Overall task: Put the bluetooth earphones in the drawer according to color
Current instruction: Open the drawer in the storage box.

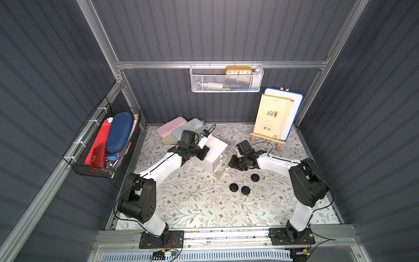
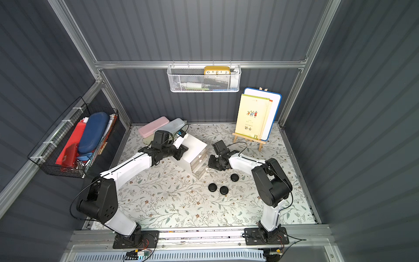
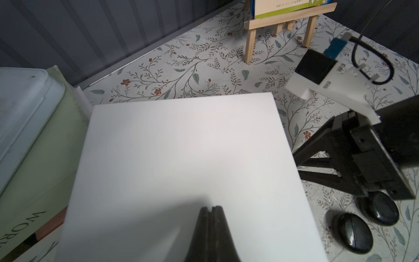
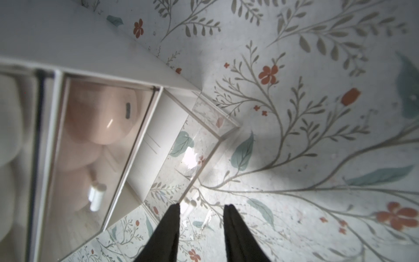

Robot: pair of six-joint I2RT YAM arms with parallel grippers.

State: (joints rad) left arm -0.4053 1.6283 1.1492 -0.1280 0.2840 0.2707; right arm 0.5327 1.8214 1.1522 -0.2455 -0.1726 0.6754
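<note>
Earphones (image 1: pixel 234 187) — three black — lie near the drawer (image 1: pixel 215 147), right hand (image 4: pixel 201 207) beside.

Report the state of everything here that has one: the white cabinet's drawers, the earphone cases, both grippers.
Bottom clear plastic drawer of the white cube cabinet: pulled out, empty.
Middle clear drawer: shut, pale pink pebble-shaped cases inside.
Three glossy black round earphone cases: loose on the floral table.
Left gripper: shut, empty, over the cabinet top.
Right gripper: open, empty, beside the pulled-out drawer.

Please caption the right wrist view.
Open right gripper near the empty pulled-out bottom drawer; pink earphones stored above it.
</note>
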